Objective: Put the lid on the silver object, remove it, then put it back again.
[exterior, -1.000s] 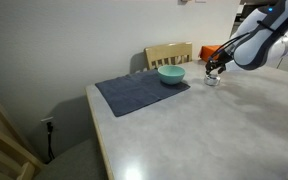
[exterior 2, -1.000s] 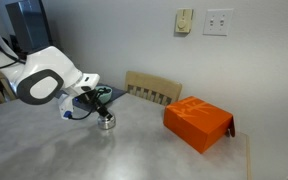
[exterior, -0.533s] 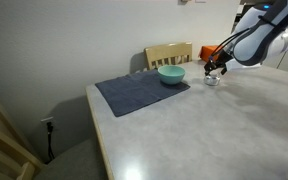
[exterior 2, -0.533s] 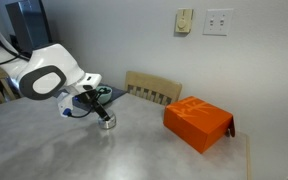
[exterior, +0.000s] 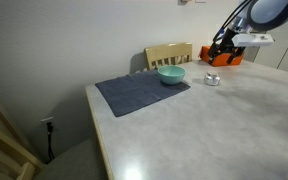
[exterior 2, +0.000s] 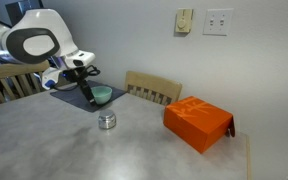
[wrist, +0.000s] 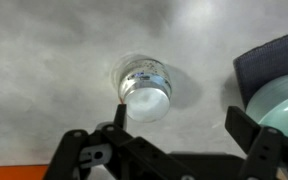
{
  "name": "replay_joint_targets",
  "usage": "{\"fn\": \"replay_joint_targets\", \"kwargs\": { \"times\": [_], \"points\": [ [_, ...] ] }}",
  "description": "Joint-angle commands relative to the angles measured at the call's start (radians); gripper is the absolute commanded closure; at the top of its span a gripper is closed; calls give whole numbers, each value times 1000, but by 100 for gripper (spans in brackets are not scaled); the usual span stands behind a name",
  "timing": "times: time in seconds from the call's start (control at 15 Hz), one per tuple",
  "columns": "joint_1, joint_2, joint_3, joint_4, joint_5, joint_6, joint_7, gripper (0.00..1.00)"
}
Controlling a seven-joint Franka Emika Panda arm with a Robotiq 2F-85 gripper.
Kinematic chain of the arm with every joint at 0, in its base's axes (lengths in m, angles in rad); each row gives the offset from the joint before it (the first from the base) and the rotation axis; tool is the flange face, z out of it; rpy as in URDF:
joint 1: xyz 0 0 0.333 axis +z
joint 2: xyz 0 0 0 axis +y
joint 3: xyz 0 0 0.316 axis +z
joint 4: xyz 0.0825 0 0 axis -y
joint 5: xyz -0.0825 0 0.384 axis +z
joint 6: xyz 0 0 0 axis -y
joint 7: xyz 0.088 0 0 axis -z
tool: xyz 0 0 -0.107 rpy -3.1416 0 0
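Note:
The silver object is a small short pot standing on the grey table, also seen in both exterior views. The lid, a pale round disc, lies flat on top of it. My gripper hangs open well above the pot, with nothing between its dark fingers. In both exterior views the gripper is lifted clear of the pot.
A teal bowl sits on a dark blue mat close to the pot. An orange box lies on the table. A wooden chair stands behind the table.
The gripper was low at the pot a second ago; it has opened and risen away, leaving the pot with the lid standing on the table.

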Motion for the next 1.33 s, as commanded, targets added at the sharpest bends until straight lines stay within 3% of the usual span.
{"fn": "replay_joint_targets", "kwargs": {
  "times": [0.0,0.07,0.13,0.27,0.4,0.8,1.27],
  "points": [
    [-107,-126,102,11,-82,-273,116,0],
    [-150,-139,149,33,-78,-361,121,0],
    [-178,-114,183,18,-108,-247,131,0],
    [-223,-145,227,29,-98,-332,132,0],
    [-233,-147,234,30,-96,-342,131,0],
    [-380,-47,369,152,133,-470,54,0],
    [-434,54,370,381,146,-570,200,0]
  ]
}}
